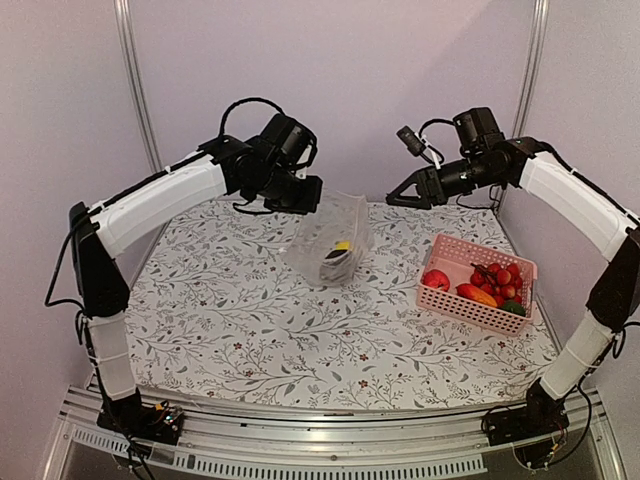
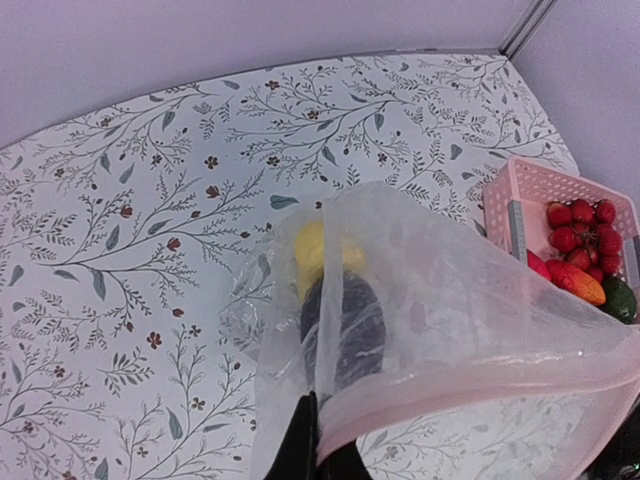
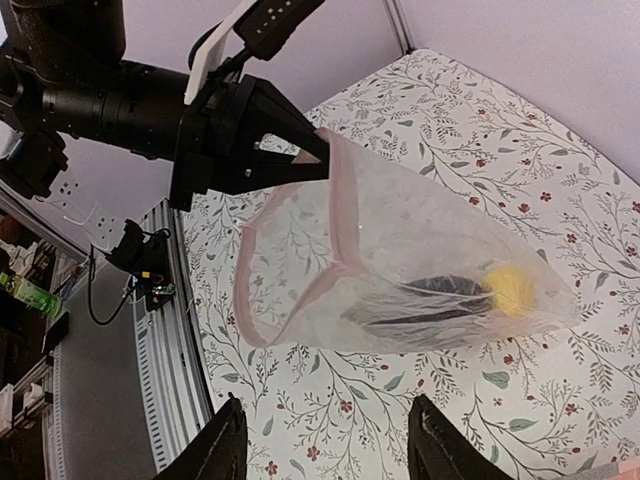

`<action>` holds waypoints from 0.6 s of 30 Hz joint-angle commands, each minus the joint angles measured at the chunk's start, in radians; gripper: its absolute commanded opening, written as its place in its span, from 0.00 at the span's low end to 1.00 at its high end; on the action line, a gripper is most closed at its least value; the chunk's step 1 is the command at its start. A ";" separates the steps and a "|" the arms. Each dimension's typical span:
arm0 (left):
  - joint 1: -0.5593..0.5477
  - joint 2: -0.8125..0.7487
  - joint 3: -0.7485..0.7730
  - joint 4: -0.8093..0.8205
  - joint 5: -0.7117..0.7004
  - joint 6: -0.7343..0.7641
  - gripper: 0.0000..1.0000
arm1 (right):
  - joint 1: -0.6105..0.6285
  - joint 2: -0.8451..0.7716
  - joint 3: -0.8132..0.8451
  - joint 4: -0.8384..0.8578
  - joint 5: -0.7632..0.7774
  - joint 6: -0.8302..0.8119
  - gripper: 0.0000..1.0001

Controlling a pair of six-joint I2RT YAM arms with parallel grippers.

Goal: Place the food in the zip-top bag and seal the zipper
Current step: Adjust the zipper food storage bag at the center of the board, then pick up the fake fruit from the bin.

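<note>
1. The zip-top bag [image 1: 330,240] hangs over the middle of the table [image 1: 220,300], mouth uppermost. I cannot tell whether its bottom touches the surface.
2. Two pieces of food lie at the bottom of the bag, touching: the yellow lemon [image 3: 512,288] and the dark purple eggplant [image 3: 430,295].
3. My left gripper [image 3: 312,152] is pressed together on the bag's rim, pinching the plastic at the zipper [image 2: 470,385]. Its body crowds the mouth on that side.
4. My right gripper [image 3: 335,440] is spread wide with nothing between its fingers. It is up in the air to the right of the bag, apart from it.
5. The pink basket [image 1: 452,246] stands near the table's right edge, well apart from the bag. It holds the red round ones [image 2: 580,235], the orange-red piece [image 2: 582,286] and the green avocado [image 2: 621,298].
6. Only the right wrist view shows the mouth gaping open and the pinch itself.
7. The left wrist view shows just the dark tips of its own fingers, but gives the zipper and the basket's contents close up.
8. The top view reduces the bagged food to a dark and yellow smudge, yet it alone shows both arms and the gap between bag and basket.
</note>
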 commanded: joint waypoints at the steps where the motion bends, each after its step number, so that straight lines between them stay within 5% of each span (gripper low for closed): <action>1: -0.003 -0.030 -0.005 0.011 0.017 0.003 0.00 | -0.094 -0.068 -0.062 -0.033 0.055 -0.063 0.54; 18: -0.002 -0.016 0.004 0.038 0.056 0.026 0.00 | -0.287 -0.157 -0.412 -0.018 0.542 -0.258 0.55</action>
